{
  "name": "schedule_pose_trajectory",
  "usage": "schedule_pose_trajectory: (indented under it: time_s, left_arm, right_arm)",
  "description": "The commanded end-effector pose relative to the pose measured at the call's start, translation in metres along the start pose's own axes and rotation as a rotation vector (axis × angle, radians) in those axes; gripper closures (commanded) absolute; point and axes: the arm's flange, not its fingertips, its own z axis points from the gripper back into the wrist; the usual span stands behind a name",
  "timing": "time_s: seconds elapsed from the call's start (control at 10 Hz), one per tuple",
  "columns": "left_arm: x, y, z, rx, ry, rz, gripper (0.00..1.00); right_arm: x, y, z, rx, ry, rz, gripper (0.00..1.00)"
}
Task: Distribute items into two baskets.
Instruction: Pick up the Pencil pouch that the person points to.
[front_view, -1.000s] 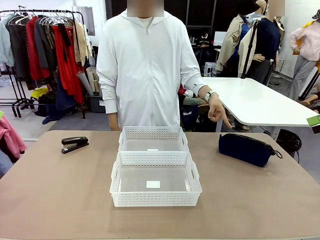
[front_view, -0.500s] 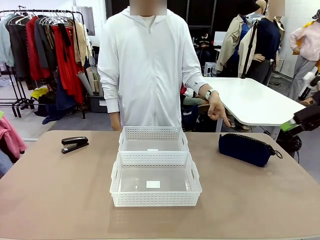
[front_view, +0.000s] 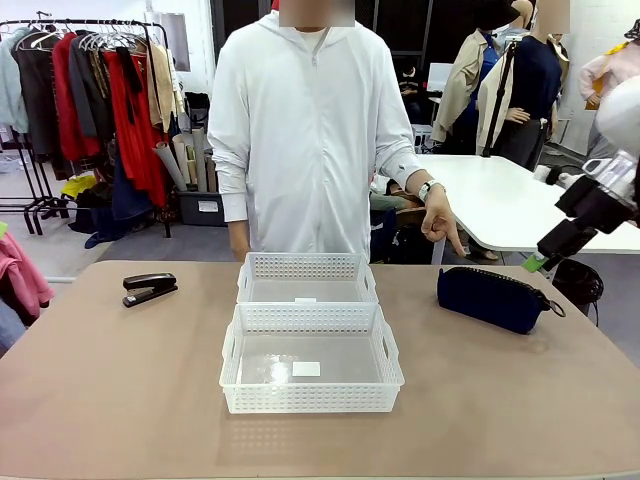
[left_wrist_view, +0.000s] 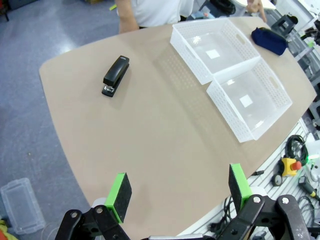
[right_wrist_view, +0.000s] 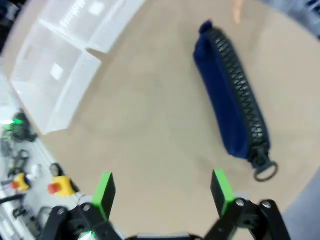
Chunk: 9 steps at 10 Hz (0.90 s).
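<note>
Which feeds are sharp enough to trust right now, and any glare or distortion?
Right wrist view: motion-blurred, baskets smeared, pouch zipper readable. Left wrist view: sharp, stapler crisp, wide-angle lens bows the table edge. Front view: sharp, light glare on the near basket bottom.

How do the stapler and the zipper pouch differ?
The navy blue pouch is soft fabric and clearly larger; the black stapler is slimmer and smaller. The pouch lies right of the two baskets, near the person's pointing hand; the stapler lies left of them. Both rest on the table, outside the baskets.
</note>
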Motion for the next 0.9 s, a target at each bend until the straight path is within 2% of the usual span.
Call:
schedule_pose_trajectory:
  time_s: [0.0, 0.2, 0.5, 0.6, 0.8]
  left_arm:
    - [0.000, 0.000, 0.000, -0.002, -0.001, 0.000, 0.00]
    - [0.000, 0.000, 0.000, -0.002, -0.001, 0.000, 0.00]
    - [0.000, 0.000, 0.000, -0.002, -0.001, 0.000, 0.00]
    - [0.000, 0.000, 0.000, -0.002, -0.001, 0.000, 0.00]
    - [0.000, 0.000, 0.000, -0.002, -0.001, 0.000, 0.00]
  right_arm:
    - [0.023, -0.024, -0.006, -0.033, 0.071, 0.086, 0.00]
    - [0.044, -0.034, -0.016, -0.089, 0.162, 0.148, 0.00]
    - [0.068, -0.046, -0.021, -0.168, 0.194, 0.215, 0.00]
    - [0.073, -0.049, -0.025, -0.150, 0.204, 0.231, 0.00]
    - [0.081, -0.049, -0.035, -0.171, 0.178, 0.283, 0.00]
